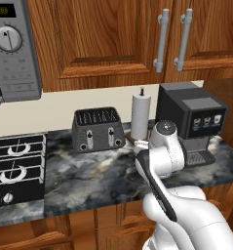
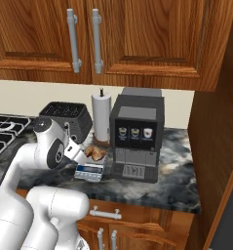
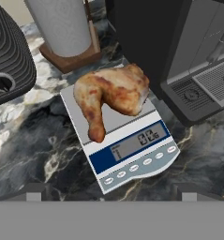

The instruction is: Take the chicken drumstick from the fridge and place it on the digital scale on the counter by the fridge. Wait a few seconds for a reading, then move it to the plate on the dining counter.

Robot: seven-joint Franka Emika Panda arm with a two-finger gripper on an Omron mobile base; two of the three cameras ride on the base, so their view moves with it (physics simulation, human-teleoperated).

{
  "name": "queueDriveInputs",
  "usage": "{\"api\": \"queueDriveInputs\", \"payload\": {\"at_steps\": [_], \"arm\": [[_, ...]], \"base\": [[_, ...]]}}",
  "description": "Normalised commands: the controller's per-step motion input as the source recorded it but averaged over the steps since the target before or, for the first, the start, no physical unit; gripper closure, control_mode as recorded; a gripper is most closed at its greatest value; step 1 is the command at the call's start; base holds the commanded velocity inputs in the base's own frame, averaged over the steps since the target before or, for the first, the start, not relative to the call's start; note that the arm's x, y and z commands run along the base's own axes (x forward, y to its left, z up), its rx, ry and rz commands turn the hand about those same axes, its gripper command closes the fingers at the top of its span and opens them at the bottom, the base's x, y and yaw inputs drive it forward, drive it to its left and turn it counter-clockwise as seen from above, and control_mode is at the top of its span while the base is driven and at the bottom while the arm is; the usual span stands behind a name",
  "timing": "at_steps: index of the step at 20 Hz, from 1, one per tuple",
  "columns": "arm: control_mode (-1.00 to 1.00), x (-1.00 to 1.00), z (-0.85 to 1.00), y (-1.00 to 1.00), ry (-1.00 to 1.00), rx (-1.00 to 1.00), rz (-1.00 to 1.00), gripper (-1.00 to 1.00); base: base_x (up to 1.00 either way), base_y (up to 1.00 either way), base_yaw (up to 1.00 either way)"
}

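The golden-brown chicken drumstick (image 3: 115,93) lies on the digital scale (image 3: 132,150), a flat pale slab with a blue-framed display and a row of buttons. The thin bone end points toward the display. The scale rests on the dark marbled counter (image 3: 38,154) between the toaster and the coffee machine. My gripper (image 3: 112,192) hovers just short of the scale, open, with nothing between its fingertips (image 3: 31,191). From the right base view the drumstick (image 2: 96,152) sits on the scale (image 2: 89,172) just beyond my hand (image 2: 74,149).
A black slotted toaster (image 1: 97,129) stands left of the scale, a paper towel roll (image 2: 101,117) behind it, and a dark coffee machine (image 2: 135,136) close on its right. A stove (image 1: 15,166) and a microwave (image 1: 10,49) are further left. Wooden cabinets hang overhead.
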Motion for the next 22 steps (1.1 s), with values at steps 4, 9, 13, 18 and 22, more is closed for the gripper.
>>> {"api": "queueDriveInputs", "payload": {"at_steps": [4, 9, 13, 18, 22], "arm": [[-1.0, 0.0, 0.0, 0.0, 0.0, 0.0, 0.0, -1.0], [-1.0, 0.0, 0.0, 0.0, 0.0, 0.0, 0.0, -1.0], [-1.0, 0.0, 0.0, 0.0, 0.0, 0.0, 0.0, -1.0], [-1.0, 0.0, 0.0, 0.0, 0.0, 0.0, 0.0, -1.0], [-1.0, 0.0, 0.0, 0.0, 0.0, 0.0, 0.0, -1.0]], "base": [[0.0, 0.0, 0.0], [0.0, 0.0, 0.0], [0.0, 0.0, 0.0], [0.0, 0.0, 0.0], [0.0, 0.0, 0.0]]}}
